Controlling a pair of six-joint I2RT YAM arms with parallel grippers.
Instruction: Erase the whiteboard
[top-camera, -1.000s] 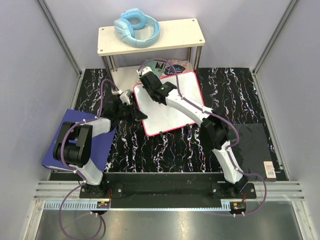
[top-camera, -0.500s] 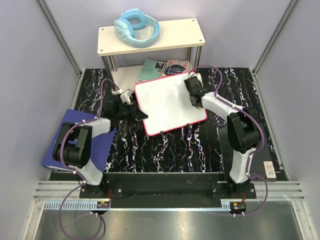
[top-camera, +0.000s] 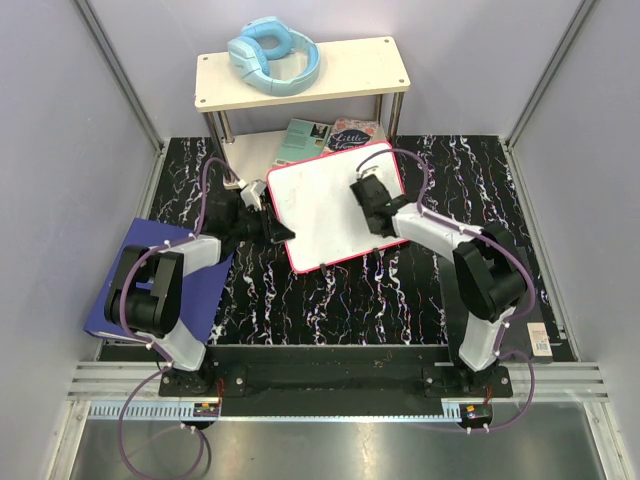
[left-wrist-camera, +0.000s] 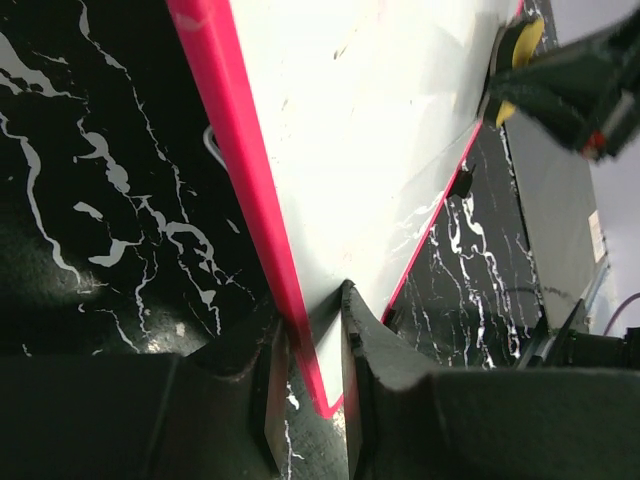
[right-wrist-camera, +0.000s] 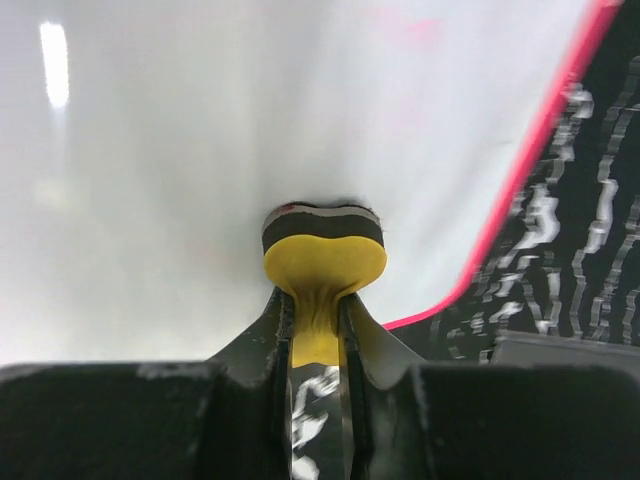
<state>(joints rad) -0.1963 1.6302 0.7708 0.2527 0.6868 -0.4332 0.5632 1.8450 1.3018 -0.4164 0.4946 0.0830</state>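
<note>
The whiteboard (top-camera: 325, 205), white with a pink-red frame, stands propped at a slant on the black marbled table. My left gripper (top-camera: 282, 231) is shut on its near left corner, and the left wrist view shows the frame (left-wrist-camera: 250, 170) pinched between the jaws. My right gripper (top-camera: 368, 200) is over the board's right half, shut on a yellow eraser (right-wrist-camera: 322, 262) whose dark felt face presses on the white surface (right-wrist-camera: 200, 150). The eraser also shows in the left wrist view (left-wrist-camera: 515, 50). The board looks mostly clean, with a faint pink smudge (right-wrist-camera: 420, 25).
A cream shelf (top-camera: 300, 72) with blue headphones (top-camera: 272, 53) stands behind the board. Books (top-camera: 330, 135) lie under the shelf. A blue binder (top-camera: 195, 290) lies at the left, a dark pad (top-camera: 515, 300) at the right.
My right gripper swept with the eraser from the board's top left to its right edge, then back left toward the middle. The left gripper kept its hold on the corner.
</note>
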